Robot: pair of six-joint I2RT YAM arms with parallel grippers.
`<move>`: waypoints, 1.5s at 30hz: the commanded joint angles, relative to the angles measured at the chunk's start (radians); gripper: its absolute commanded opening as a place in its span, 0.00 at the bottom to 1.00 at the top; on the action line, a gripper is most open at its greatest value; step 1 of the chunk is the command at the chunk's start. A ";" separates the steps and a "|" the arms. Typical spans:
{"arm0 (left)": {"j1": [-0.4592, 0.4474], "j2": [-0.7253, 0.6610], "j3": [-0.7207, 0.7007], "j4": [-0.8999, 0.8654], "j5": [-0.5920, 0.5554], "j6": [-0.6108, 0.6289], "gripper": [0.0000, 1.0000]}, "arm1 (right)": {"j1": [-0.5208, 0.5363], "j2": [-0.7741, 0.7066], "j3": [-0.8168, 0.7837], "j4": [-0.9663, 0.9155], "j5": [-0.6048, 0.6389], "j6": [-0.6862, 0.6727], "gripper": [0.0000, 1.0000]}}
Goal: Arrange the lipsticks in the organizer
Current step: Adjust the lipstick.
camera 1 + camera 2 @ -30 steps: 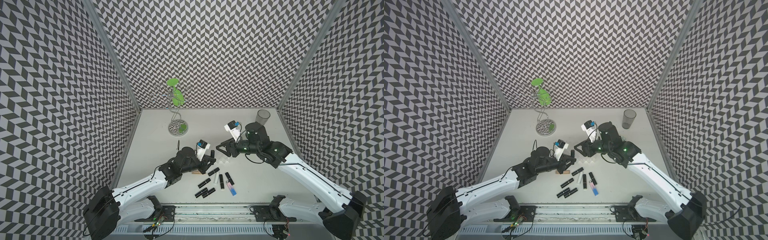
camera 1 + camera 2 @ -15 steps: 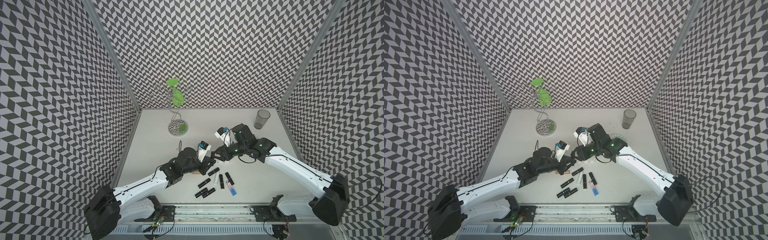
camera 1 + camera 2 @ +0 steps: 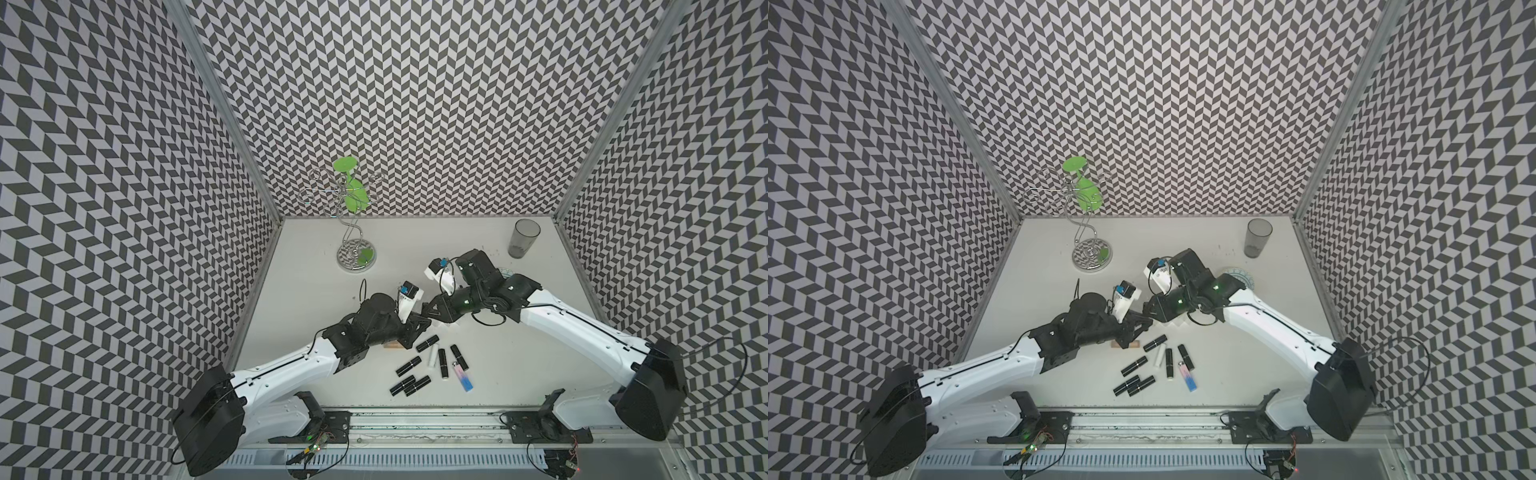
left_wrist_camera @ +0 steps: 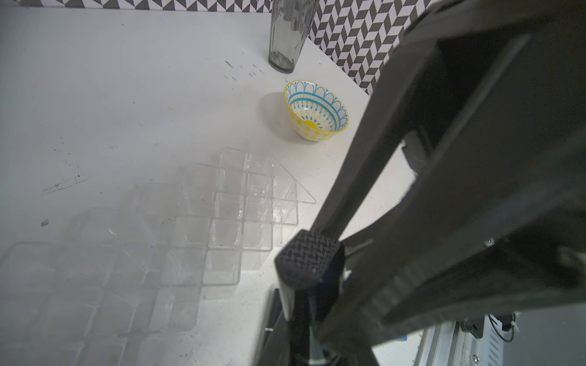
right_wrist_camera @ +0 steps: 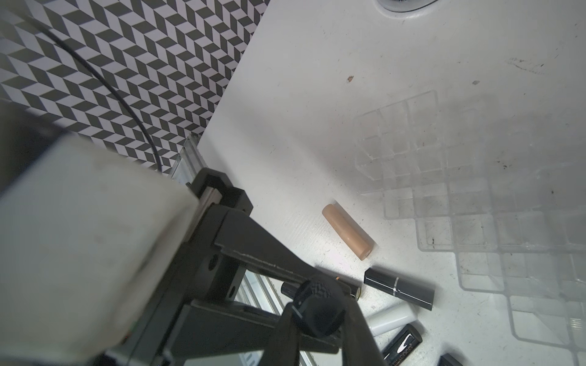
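Black lipstick (image 5: 318,312) held; others (image 3: 442,360) scattered beside clear organizer (image 4: 222,206)

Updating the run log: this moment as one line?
phase: handover | left end effector: shut on black lipstick | right end effector: part open at black lipstick | organizer: visible cells empty

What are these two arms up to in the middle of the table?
They are sorting lipsticks into a clear organizer. Right now the arms meet mid-table: the left fingers are shut on a black lipstick and the right fingers are still part open at it, which looks like a hand-over. The organizer compartments in view are empty. The other lipsticks lie loose on the table near its front edge.
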 commanded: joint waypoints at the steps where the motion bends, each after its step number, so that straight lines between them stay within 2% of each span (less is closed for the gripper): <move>1: -0.007 0.011 0.033 0.005 0.002 0.011 0.00 | 0.007 0.018 0.026 0.045 -0.027 -0.009 0.20; 5: -0.007 0.011 0.036 0.000 -0.003 0.013 0.00 | 0.009 0.023 0.028 0.062 -0.030 -0.005 0.20; 8: -0.007 0.011 0.036 0.001 0.001 0.014 0.00 | 0.008 0.033 0.031 0.071 -0.048 -0.005 0.31; 12: -0.007 0.017 0.038 0.001 0.009 0.016 0.00 | 0.010 0.039 0.034 0.069 -0.029 -0.004 0.31; 20: -0.007 0.027 0.039 -0.006 -0.001 0.010 0.00 | 0.011 0.020 0.025 0.077 -0.013 -0.009 0.12; 22: -0.008 0.031 0.042 -0.010 0.000 0.007 0.07 | 0.010 0.014 0.022 0.080 -0.007 -0.007 0.09; 24: -0.008 0.027 0.043 -0.009 -0.004 0.003 0.26 | 0.011 0.007 0.015 0.089 -0.006 -0.004 0.08; 25: -0.008 0.021 0.039 -0.010 -0.019 -0.004 0.49 | 0.010 0.003 0.008 0.098 0.000 -0.001 0.08; 26: -0.009 0.012 0.037 -0.011 -0.030 -0.007 0.80 | 0.011 0.001 0.003 0.102 0.014 -0.001 0.08; 27: -0.009 0.004 0.036 -0.010 -0.039 -0.007 0.99 | 0.011 -0.002 0.000 0.105 0.036 0.002 0.08; 31: -0.007 -0.037 0.020 -0.014 -0.075 -0.019 1.00 | 0.011 -0.047 -0.051 0.156 0.194 0.021 0.07; 36: -0.002 -0.064 0.004 -0.013 -0.142 -0.046 1.00 | 0.011 -0.103 -0.149 0.234 0.587 0.071 0.05; 38: 0.001 -0.065 0.003 -0.016 -0.146 -0.050 1.00 | 0.004 -0.102 -0.188 0.282 0.701 0.080 0.04; 41: 0.001 -0.066 0.002 -0.009 -0.134 -0.056 1.00 | -0.008 -0.080 -0.228 0.386 0.781 0.069 0.04; 45: 0.001 -0.069 0.003 -0.017 -0.139 -0.056 1.00 | -0.045 0.022 -0.168 0.379 0.785 0.064 0.02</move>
